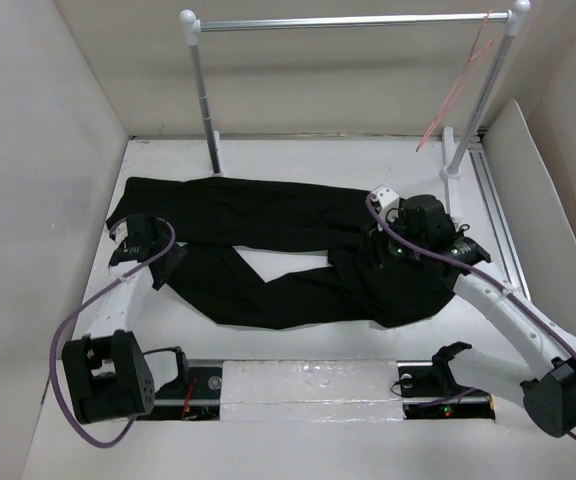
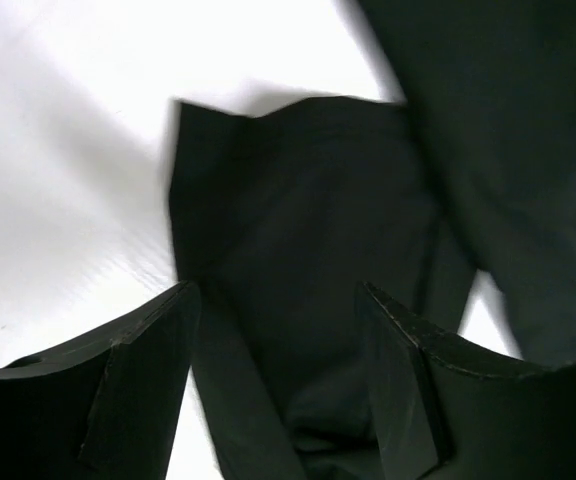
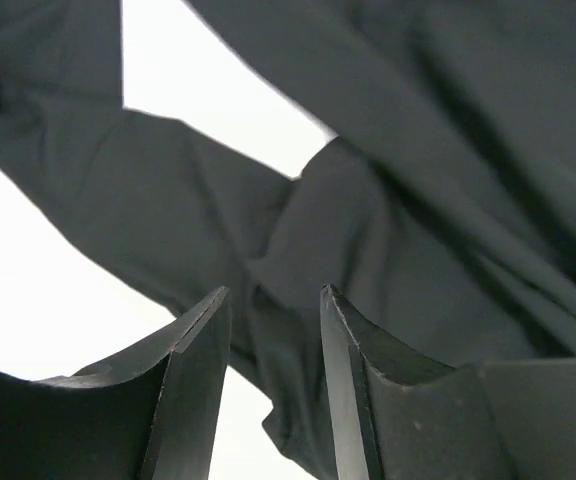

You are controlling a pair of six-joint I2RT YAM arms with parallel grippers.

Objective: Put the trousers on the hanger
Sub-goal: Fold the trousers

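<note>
The black trousers (image 1: 268,210) lie flat on the white table, leg ends at the left and the waist part at the right. A thin pinkish-red hanger (image 1: 458,85) hangs from the right end of the silver rail (image 1: 353,20), apart from the trousers. My left gripper (image 1: 140,240) hovers over the leg ends; in its wrist view the left gripper (image 2: 276,300) stands open with the trousers (image 2: 308,220) between and below its fingers. Over the waist part, my right gripper (image 1: 383,245) is raised; the right gripper (image 3: 274,295) shows a narrower open gap above folded trousers (image 3: 448,200).
The rail rests on two white posts (image 1: 206,100) at the back of the table. A white panel (image 1: 523,200) leans along the right side beside a metal track. Beige walls close in left, right and back.
</note>
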